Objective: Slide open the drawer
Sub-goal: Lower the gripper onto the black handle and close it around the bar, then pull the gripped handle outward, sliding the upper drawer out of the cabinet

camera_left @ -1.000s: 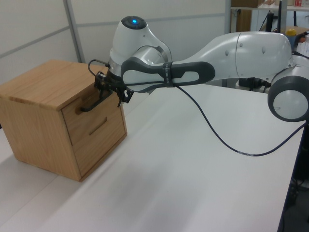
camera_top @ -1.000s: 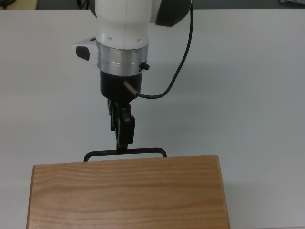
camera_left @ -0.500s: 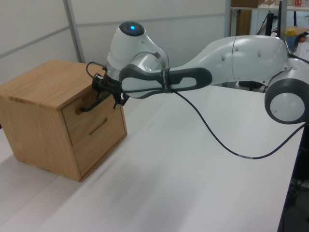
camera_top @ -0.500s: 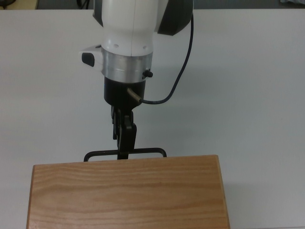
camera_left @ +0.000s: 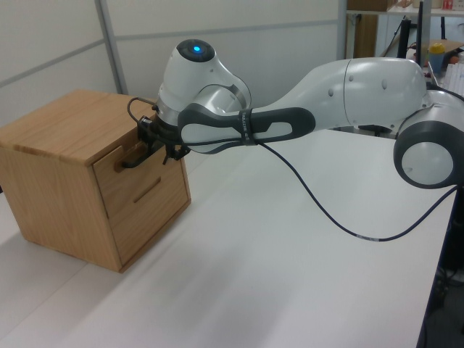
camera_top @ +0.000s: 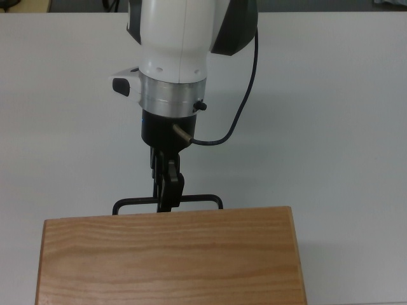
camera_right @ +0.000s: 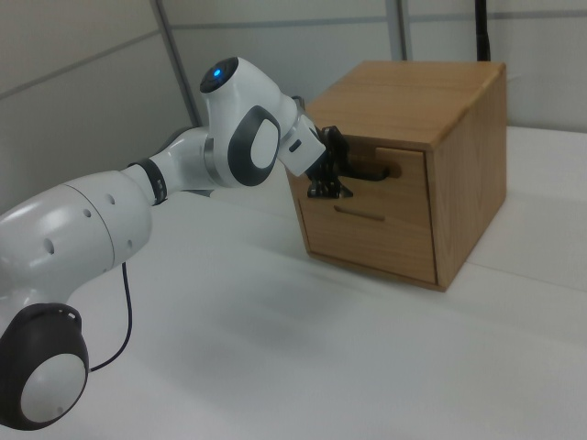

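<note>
You see the gripper [camera_left: 161,143] at the black handle [camera_left: 134,159] of the top drawer [camera_left: 138,165] in the wooden box [camera_left: 69,174] on the white table [camera_left: 290,261].

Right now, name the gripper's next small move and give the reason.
Probably finish closing the fingers on the handle: the gripper sits at the black bar handle, and the drawer looks fully in, its front flush with the cabinet face.

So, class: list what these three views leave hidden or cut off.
- Top view: drawer front hidden under the cabinet top; only the handle shows.
- Left view: gripper fingertips too small to read.
- Right view: part of the handle behind the gripper.
- Top view: cabinet's near edge cut off.
</note>
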